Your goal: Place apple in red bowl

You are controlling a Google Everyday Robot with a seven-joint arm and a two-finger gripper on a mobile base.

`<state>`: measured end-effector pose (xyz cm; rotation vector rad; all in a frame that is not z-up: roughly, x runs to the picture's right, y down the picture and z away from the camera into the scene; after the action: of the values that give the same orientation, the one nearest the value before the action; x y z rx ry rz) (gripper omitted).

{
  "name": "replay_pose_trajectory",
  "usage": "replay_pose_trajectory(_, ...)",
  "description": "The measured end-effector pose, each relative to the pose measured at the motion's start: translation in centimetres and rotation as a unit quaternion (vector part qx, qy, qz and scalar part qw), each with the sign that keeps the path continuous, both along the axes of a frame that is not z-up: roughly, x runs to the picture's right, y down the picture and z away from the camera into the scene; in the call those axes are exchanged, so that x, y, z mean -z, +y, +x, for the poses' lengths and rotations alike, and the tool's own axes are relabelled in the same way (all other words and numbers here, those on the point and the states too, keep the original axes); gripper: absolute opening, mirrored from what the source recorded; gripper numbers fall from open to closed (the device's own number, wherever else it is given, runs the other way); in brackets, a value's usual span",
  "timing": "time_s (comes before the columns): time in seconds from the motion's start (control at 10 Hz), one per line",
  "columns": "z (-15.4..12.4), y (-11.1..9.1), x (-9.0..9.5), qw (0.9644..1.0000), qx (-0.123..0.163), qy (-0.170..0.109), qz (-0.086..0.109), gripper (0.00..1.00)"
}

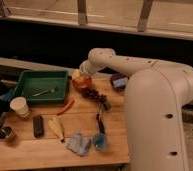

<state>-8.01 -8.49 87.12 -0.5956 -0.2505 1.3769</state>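
The red bowl [83, 84] stands on the wooden table [45, 150] just right of the green tray. The apple [76, 75], yellowish, is at the bowl's upper left rim, right under the end of the arm. I cannot tell whether it rests in the bowl or is held just above it. My gripper [81, 73] is at the end of the white arm, directly over the bowl and against the apple.
A green tray [26, 94] with a utensil lies to the left. A dark purple bowl [119, 81] sits to the right. A dark clump [99, 97], a red-orange chili [66, 106], a banana [56, 127], a paper cup [19, 106], a black block [38, 125], a metal cup [6, 133] and blue cloths [81, 144] lie in front.
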Motion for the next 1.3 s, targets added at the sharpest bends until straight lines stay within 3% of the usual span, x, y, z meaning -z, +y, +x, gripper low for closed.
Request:
replay_pose_trajectory(0.2, -1.4, -0.5, -1.9, 0.9997, -0.012, -0.021, 0.009, 0.09)
replay_pose_trajectory(0.4, -2.0, -0.4, -2.9, 0.9959, -0.054, -0.051, 0.052, 0.31)
replay_pose_trajectory(0.5, -1.9, -0.3, -3.3, 0.9937, -0.073, -0.054, 0.066, 0.41)
replay_pose_trajectory(0.8, -0.3, -0.2, -3.6, 0.9903, -0.107, -0.044, 0.076, 0.67)
replay_pose_trajectory(1.3, 1.5, -1.2, -3.2, 0.9875, -0.132, -0.018, 0.084, 0.69)
